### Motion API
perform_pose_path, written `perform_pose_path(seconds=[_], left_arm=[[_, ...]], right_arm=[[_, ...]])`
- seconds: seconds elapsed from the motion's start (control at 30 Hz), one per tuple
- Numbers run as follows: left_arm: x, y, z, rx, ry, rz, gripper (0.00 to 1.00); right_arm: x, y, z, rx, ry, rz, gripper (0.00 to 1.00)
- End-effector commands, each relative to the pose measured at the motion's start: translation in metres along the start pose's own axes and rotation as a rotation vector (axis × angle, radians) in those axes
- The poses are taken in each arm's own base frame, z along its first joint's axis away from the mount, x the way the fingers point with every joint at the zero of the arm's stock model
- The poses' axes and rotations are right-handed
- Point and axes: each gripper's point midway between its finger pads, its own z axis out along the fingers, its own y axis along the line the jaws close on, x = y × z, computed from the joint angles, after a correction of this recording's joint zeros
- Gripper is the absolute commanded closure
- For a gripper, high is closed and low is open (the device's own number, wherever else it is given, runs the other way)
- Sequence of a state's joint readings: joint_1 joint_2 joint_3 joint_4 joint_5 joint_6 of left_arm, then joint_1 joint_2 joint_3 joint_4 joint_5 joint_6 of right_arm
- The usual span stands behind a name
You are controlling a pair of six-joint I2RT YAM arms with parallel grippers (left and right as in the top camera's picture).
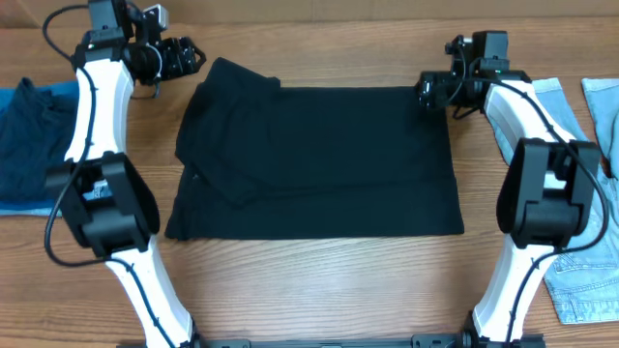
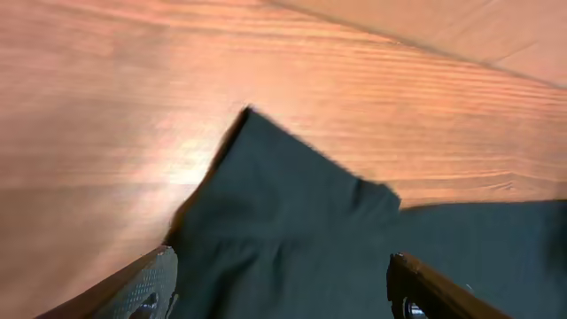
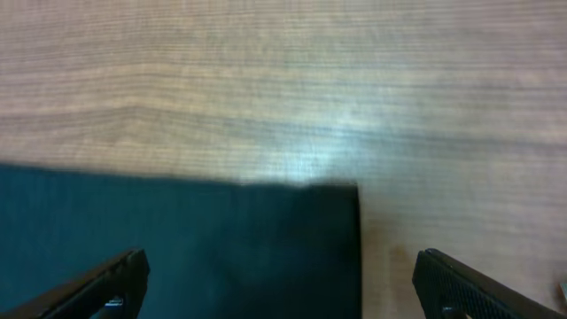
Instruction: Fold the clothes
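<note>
Overhead, far left edge: dark blue garment (image 1: 24, 121) bunched on the table (image 1: 319, 290), well apart from the work.

Left gripper (image 1: 193, 55) is in the upper left of the frame, just beside the top-left corner of the black garment (image 1: 319, 159). Wrist view shows the jaws spread wide and nothing pinched. The pointed cloth corner sits ahead of and between the two fingers (image 2: 146, 283), and cloth fills most of the gap. The tips don't touch the fabric.

The black garment lies flat mid-table, with folded layers along its left side.

Right gripper (image 1: 430, 89) is at the garment's top-right corner. Its jaws are also spread, gripping nothing. In the wrist view the square corner lies between the fingers (image 3: 465, 283), with a strip of bare wood before the right-hand one.

Far right: denim pieces (image 1: 580, 275) beside the right arm.
</note>
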State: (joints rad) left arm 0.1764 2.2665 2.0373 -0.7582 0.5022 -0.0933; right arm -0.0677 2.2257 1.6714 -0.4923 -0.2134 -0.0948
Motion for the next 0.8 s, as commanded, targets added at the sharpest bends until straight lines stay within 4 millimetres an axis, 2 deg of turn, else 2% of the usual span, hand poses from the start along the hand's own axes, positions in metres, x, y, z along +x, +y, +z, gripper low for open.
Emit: perform_pose_path(seconds=[0.0,0.2,0.33,0.37,0.43,0.57,0.63,0.77], left_arm=[[0.009,0.000,0.025,0.074,0.041,0.009,0.21],[0.028,0.015,0.052,0.071,0.093,-0.021,0.21],[0.037,0.021,0.065,0.070,0.115,-0.030,0.21],[0.038,0.022,0.066,0.070,0.117,-0.032,0.21],[0.038,0.024,0.070,0.071,0.115,-0.031,0.20],[0.034,0.025,0.072,0.071,0.096,-0.020,0.20],[0.031,0.024,0.072,0.072,0.083,-0.019,0.20],[0.019,0.024,0.073,0.076,0.040,-0.005,0.20]], right_arm=[[-0.021,-0.002,0.007,-0.019,-0.064,-0.024,0.00],[-0.010,-0.006,0.027,-0.019,-0.046,-0.016,0.00],[-0.004,-0.008,0.033,-0.020,-0.030,-0.012,0.02],[-0.003,-0.008,0.033,-0.020,-0.025,-0.011,0.07],[-0.001,-0.008,0.033,-0.020,-0.019,-0.009,0.25],[0.000,-0.008,0.033,-0.020,-0.014,-0.004,0.66],[0.000,-0.008,0.033,-0.020,-0.013,-0.004,0.73],[0.001,-0.008,0.033,-0.020,-0.012,-0.003,0.77]])
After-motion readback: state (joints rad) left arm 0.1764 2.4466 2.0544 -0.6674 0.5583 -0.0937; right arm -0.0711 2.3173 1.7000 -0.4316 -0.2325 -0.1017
